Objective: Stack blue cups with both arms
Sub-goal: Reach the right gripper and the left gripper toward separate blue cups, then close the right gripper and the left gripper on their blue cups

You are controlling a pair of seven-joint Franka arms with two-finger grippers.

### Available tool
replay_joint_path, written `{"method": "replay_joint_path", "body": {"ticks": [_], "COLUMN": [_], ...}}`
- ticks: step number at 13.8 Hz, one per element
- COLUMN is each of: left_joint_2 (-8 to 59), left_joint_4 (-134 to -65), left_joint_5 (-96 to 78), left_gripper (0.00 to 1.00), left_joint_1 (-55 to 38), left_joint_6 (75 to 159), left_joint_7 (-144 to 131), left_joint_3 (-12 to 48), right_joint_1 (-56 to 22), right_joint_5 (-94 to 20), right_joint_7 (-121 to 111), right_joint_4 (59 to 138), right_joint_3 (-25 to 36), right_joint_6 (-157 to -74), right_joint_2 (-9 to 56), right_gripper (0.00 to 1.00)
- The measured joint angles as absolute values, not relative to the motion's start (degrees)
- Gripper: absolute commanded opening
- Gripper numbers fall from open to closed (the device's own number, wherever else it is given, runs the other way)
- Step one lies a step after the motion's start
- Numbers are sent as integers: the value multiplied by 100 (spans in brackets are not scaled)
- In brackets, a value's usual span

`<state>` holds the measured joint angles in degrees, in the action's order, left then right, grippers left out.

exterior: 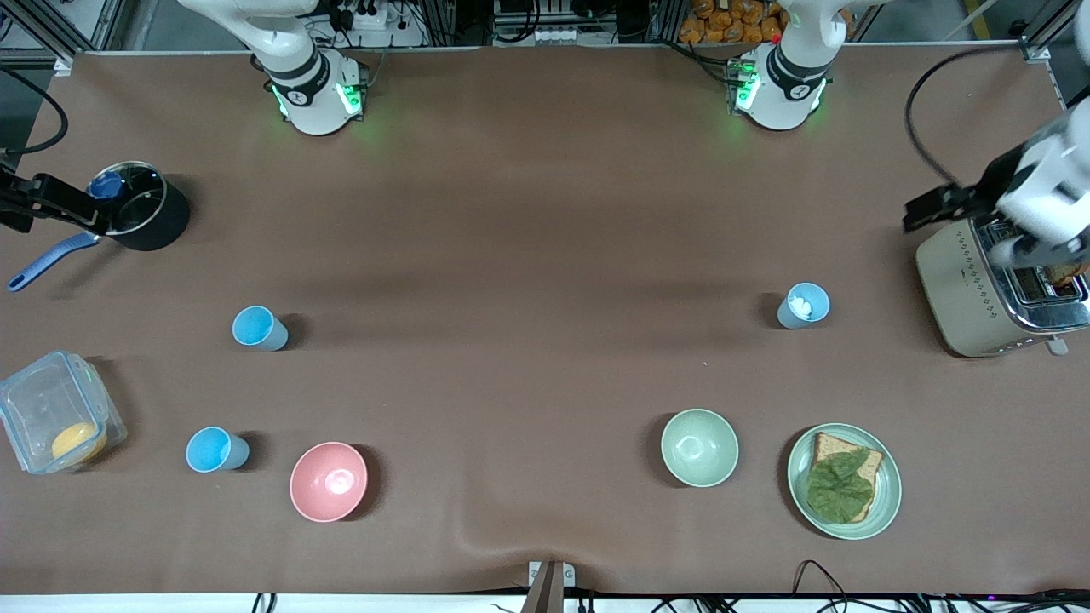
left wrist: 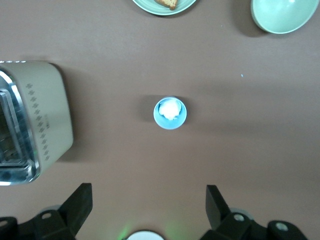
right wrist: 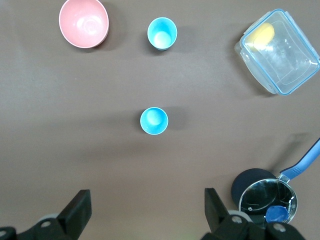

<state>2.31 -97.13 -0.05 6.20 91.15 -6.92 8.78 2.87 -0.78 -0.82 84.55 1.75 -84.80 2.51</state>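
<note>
Here — each blue cup under open tool — untouched.

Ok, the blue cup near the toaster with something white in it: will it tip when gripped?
The blue cup looks like thin plastic, probably light, so a sideways nudge could tip it. Its tapered wall may slip upward-closing fingers. The white contents might spill if tilted.

Toward the right arm's end of the table: black pot with blue handle, farthest from the front camera; nearer, clear lidded container holding something yellow; beside it, bright blue cup, then pink bowl. Toward the left arm's end: beige toaster; nearer, green bowl beside green plate carrying bread under a leaf.
</note>
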Motion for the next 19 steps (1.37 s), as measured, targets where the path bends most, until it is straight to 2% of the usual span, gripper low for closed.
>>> {"method": "replay_joint_path", "body": {"ticks": [6,8,12,15,19], "left_joint_2": [395,577,1148,1463,1598], "left_joint_4": [-11286,-11667,-11981,-12040,-12042], "left_joint_5": [-4,-4,2,126,184], "left_gripper": [100,100,86,84,78], "left_joint_1": [607,605,616,633,642], "left_joint_6": [11192,11655,12286,12580,12630], "left_joint_7": [-692,-692,-692,-692,-692], "left_joint_3": [900,907,906,904,897], "right_joint_1": [285,225,2,-152,131], "right_joint_5": [-97,-107,-113,-98,-89], "right_joint_7": [-86,-86,-86,-88,-194], "right_joint_4": [8479,8514,8544,8547,8561], "right_joint_3": [141,95,53,54,149], "right_joint_6": [-8471,-8474,-8537,-8887,-9283], "right_joint_2": [285,406,991,1501,1962], "right_gripper": [100,100,100,100,100]}}
